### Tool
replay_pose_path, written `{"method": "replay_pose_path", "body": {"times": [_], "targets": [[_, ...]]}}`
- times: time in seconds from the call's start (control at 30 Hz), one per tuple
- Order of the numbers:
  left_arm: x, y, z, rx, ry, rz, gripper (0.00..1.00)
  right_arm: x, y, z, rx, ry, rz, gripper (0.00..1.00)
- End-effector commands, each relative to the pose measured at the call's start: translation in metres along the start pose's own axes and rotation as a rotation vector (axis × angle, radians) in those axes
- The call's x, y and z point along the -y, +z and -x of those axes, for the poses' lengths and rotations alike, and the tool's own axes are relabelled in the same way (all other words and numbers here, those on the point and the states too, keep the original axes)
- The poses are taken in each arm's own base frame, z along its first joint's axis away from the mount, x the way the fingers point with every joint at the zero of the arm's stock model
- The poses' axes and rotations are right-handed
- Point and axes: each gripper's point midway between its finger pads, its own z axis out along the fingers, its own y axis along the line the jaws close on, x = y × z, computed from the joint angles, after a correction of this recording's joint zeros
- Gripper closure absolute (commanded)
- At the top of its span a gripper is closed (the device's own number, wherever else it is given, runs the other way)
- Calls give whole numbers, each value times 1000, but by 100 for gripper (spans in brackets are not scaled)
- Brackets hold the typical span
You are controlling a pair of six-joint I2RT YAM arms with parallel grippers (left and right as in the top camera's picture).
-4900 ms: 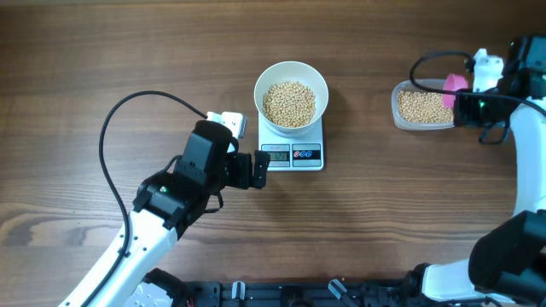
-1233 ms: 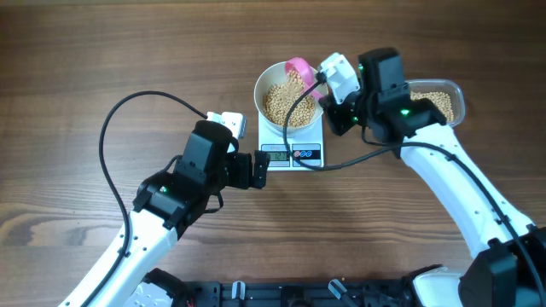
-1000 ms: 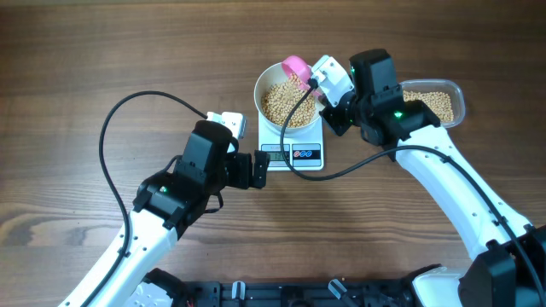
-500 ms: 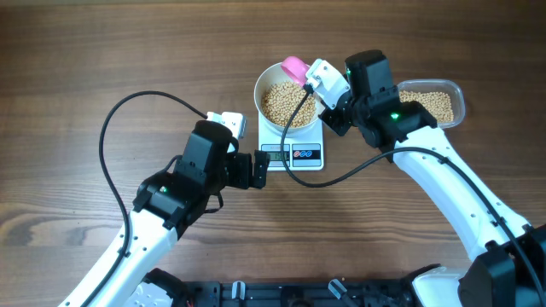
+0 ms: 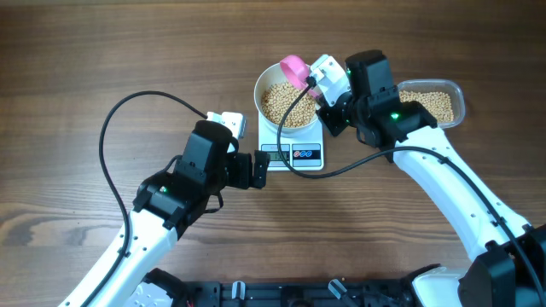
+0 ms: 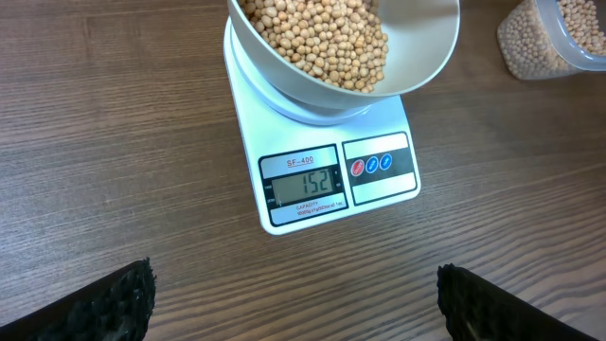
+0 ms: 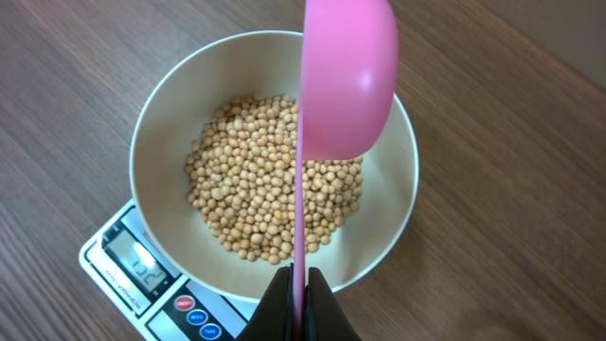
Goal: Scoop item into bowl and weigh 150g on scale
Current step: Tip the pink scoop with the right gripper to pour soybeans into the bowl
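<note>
Spanning every view, dark wood-grain table (image 5: 409, 239), right claw (image 7: 301, 298) pinching pink scoop (image 7: 346, 76), left claw (image 6: 298, 303) wide.

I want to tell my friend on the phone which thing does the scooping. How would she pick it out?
On the brown wooden table, find the small white square scale near the middle, carrying a round white bowl of tan beans. Over that bowl's rim, the right gripper pinches the thin handle of a pink plastic spoon. It is the only pink thing there.
</note>
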Motion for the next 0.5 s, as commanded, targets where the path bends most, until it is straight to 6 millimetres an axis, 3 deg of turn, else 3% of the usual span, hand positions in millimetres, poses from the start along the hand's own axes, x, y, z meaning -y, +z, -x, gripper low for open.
{"method": "replay_pose_path", "body": {"times": [0.0,0.1,0.47], "targets": [[-3,0,2,7,13,11,0,-5,-4,3,6,18,31,96],[-3,0,2,7,13,11,0,-10,7,-17,-73,41,58,96],[-3,0,2,7,13,11,0,-12,5,1,-7,108,78,96]]}}
